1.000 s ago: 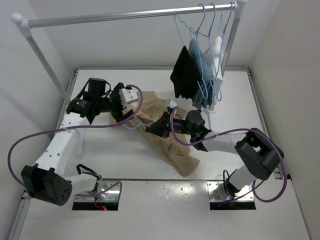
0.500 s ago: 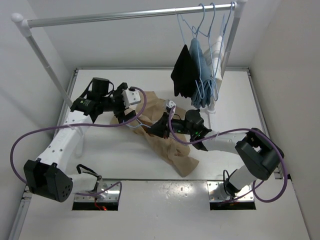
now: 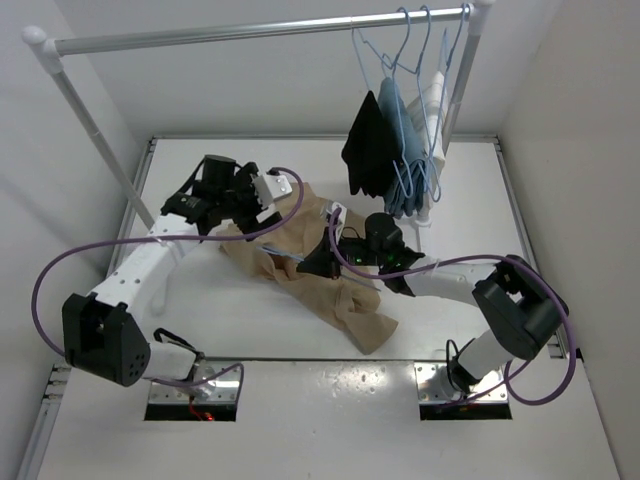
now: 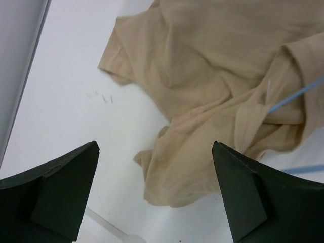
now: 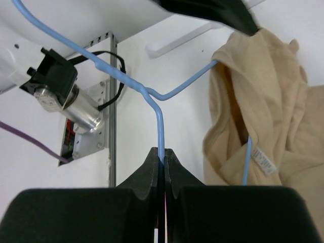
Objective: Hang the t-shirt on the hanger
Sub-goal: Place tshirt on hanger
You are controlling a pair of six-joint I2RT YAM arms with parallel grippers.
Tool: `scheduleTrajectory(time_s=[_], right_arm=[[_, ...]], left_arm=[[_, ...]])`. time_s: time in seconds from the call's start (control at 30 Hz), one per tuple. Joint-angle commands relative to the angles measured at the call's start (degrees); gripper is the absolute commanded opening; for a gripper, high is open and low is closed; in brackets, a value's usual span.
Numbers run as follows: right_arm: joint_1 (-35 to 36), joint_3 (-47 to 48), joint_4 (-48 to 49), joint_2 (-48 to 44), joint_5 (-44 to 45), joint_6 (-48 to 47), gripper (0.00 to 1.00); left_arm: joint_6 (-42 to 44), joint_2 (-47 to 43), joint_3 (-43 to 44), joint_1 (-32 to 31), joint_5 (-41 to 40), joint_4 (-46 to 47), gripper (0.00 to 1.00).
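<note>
The tan t-shirt [image 3: 335, 285] lies crumpled on the white table, running from the middle toward the front. My right gripper [image 3: 316, 262] is shut on the light-blue wire hanger [image 3: 285, 257]; in the right wrist view the gripper [image 5: 162, 152] pinches the hanger [image 5: 160, 121] just below its bend. One hanger arm goes into the t-shirt [image 5: 273, 116] beside the neck label. My left gripper [image 3: 250, 212] hovers open above the shirt's left edge. In the left wrist view the gripper [image 4: 155, 147] has nothing between its fingers [image 4: 61, 187]; the t-shirt [image 4: 212, 76] and a piece of the hanger [image 4: 298, 93] lie below.
A clothes rail [image 3: 250, 30] spans the back on slanted posts [image 3: 90, 115]. At its right end hang a black garment [image 3: 365, 150], a blue garment [image 3: 402, 150] and a white one [image 3: 433, 100] on blue hangers. Walls close in both sides.
My left gripper still sits over the shirt's left part. The shirt's left side has stayed about where it was. My right gripper keeps its grip on the hanger, shifted slightly.
</note>
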Motion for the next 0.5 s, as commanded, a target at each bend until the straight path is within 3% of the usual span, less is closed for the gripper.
scheduleTrajectory(time_s=[0.0, 0.3, 0.43, 0.47], right_arm=[[0.0, 1.27, 1.09, -0.84, -2.82, -1.6, 0.0], [0.0, -0.84, 3.99, 0.21, -0.44, -1.6, 0.0], [0.0, -2.68, 10.29, 2.59, 0.7, 0.06, 0.0], [0.0, -3.73, 11.89, 3.46, 0.7, 0.94, 0.0]], left_arm=[[-2.09, 2.11, 1.95, -0.23, -7.98, 3.32, 1.0], [-3.31, 2.13, 0.63, -0.23, -7.29, 3.85, 1.0], [-4.54, 1.6, 1.85, 3.54, -5.72, 3.85, 1.0], [-4.55, 1.6, 2.47, 5.37, -5.71, 3.85, 0.93]])
